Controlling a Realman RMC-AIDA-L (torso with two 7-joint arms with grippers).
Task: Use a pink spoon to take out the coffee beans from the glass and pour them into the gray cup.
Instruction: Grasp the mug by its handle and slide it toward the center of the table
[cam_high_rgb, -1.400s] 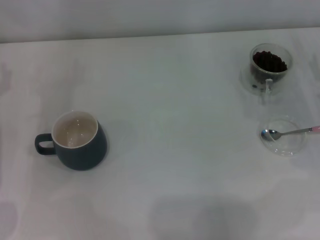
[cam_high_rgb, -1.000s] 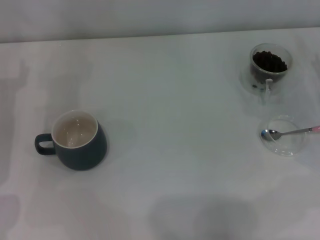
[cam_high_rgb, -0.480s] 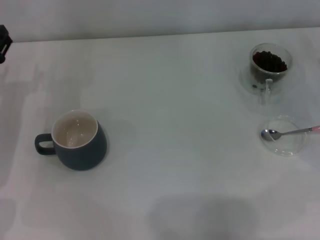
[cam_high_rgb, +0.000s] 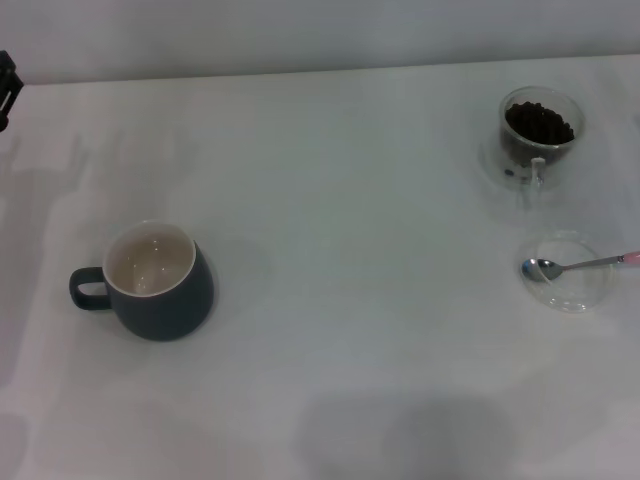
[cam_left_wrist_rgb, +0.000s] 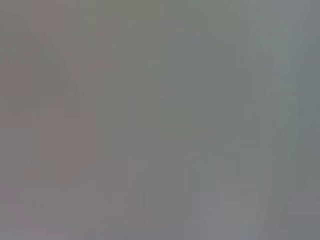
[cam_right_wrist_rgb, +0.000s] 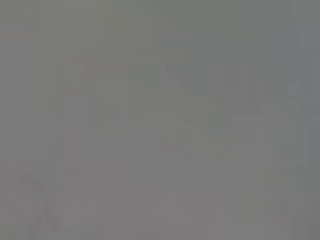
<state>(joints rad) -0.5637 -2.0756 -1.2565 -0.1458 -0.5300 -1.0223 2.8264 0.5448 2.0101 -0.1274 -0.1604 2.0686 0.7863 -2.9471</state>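
The gray cup (cam_high_rgb: 158, 282) stands upright at the left of the white table, its handle pointing left and its cream inside empty. The glass (cam_high_rgb: 538, 138) stands at the far right and holds the coffee beans (cam_high_rgb: 540, 123). The pink spoon (cam_high_rgb: 580, 265) lies in front of the glass, its silver bowl resting on a flat clear dish (cam_high_rgb: 567, 272) and its pink handle end at the right edge of the head view. A small dark part of my left gripper (cam_high_rgb: 6, 88) shows at the far left edge, well away from the cup. My right gripper is out of view.
The white table (cam_high_rgb: 350, 230) meets a pale wall along its far edge. Both wrist views show only plain grey.
A dark part of my left arm has come into view at the far left edge, and shadows have shifted on the table's left side. The cup, glass and spoon have not moved.
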